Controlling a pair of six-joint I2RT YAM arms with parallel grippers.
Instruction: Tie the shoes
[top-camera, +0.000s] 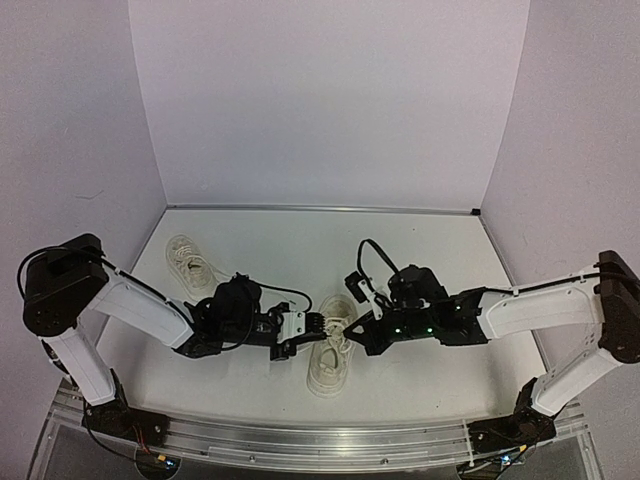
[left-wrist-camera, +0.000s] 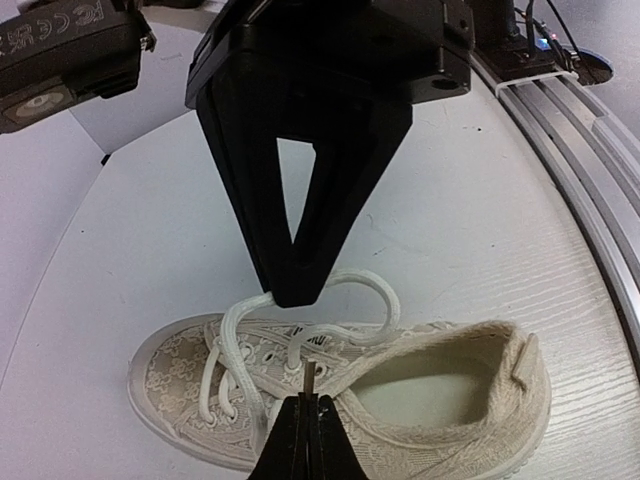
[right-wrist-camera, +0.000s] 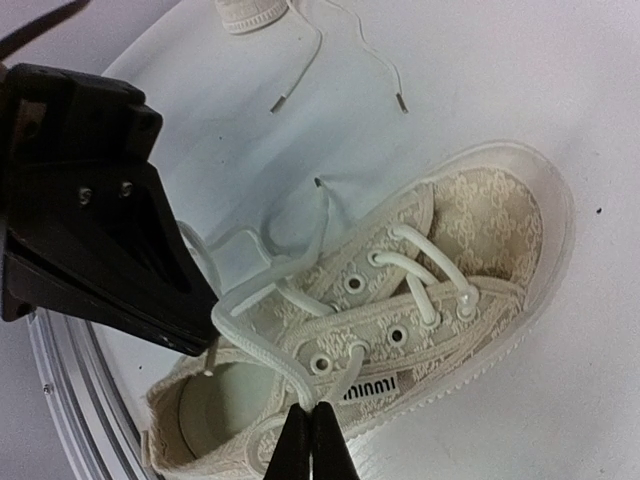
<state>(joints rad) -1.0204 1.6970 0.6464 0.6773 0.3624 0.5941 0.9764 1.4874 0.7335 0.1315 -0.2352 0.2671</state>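
Observation:
One cream shoe (top-camera: 330, 358) lies mid-table between both grippers, toe toward the back. It also shows in the left wrist view (left-wrist-camera: 440, 400) and the right wrist view (right-wrist-camera: 480, 230). My left gripper (left-wrist-camera: 308, 405) is shut on the stiff tip of a white lace, just above the tongue. My right gripper (right-wrist-camera: 310, 415) is shut on a lace (right-wrist-camera: 255, 345) that loops up from the top eyelets. From the left wrist, the right gripper (left-wrist-camera: 295, 293) pinches that loop (left-wrist-camera: 385, 290) above the shoe. The other shoe (top-camera: 190, 262) lies at the far left, apart from both grippers.
An aluminium rail (top-camera: 330, 440) runs along the near table edge by the arm bases. White walls (top-camera: 330, 100) close the table at the back and sides. The far shoe's loose lace ends (right-wrist-camera: 300, 75) trail across the table.

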